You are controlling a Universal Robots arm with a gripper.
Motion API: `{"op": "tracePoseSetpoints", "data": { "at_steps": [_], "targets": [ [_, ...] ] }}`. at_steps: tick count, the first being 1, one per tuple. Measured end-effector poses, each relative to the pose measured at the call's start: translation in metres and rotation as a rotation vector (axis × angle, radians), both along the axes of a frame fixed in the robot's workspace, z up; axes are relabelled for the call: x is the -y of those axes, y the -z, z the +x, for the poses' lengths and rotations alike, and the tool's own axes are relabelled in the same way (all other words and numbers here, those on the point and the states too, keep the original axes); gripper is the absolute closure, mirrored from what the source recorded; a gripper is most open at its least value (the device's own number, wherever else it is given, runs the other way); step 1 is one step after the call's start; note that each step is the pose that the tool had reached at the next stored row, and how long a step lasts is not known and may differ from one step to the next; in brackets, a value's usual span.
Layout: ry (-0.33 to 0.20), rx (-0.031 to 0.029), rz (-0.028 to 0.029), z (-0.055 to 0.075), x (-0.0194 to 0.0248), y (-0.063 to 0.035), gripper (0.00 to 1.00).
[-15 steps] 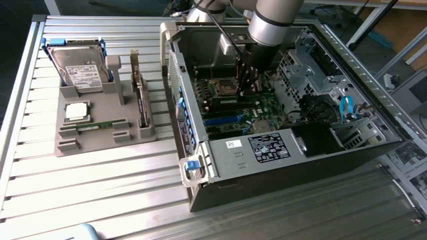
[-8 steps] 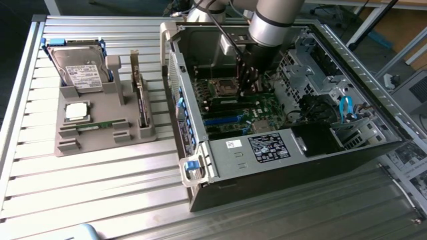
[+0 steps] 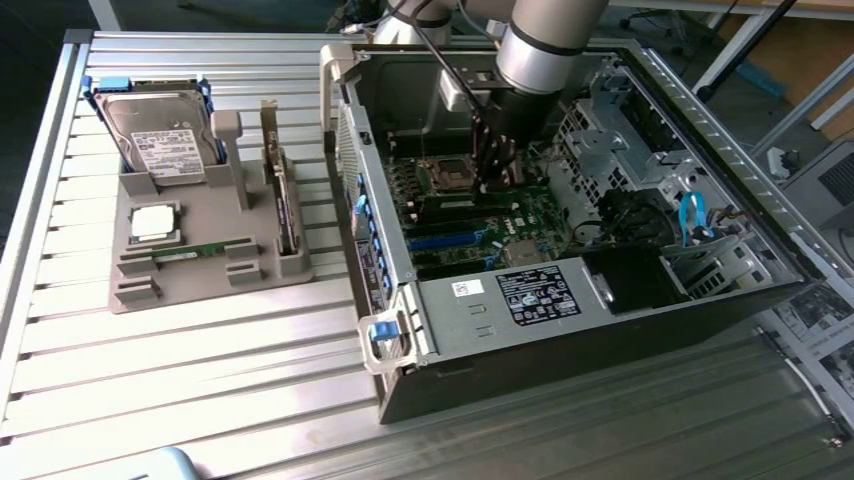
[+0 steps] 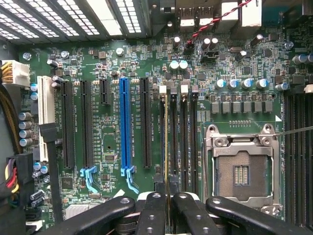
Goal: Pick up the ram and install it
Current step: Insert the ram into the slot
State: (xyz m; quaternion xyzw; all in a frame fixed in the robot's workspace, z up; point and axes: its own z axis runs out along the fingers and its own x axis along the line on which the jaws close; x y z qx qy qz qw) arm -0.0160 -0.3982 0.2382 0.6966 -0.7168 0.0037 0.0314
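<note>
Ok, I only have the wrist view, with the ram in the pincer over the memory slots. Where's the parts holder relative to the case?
Observer: The grey parts holder sits on the slatted metal table, to the exterior view's left of the open computer case.
Operator: What's in it?
Observer: A hard drive with a white label leans at its far end.
Operator: Anything else?
Observer: A square silver processor chip lies flat in the middle of the holder.
</note>
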Motion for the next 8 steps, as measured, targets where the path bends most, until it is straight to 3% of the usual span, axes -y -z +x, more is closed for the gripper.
{"op": "tracePoseSetpoints", "data": {
  "at_steps": [8],
  "targets": [
    [0.0, -0.0003, -0.0002, 0.0001, 0.0, 0.0023, 0.87]
  ]
}}
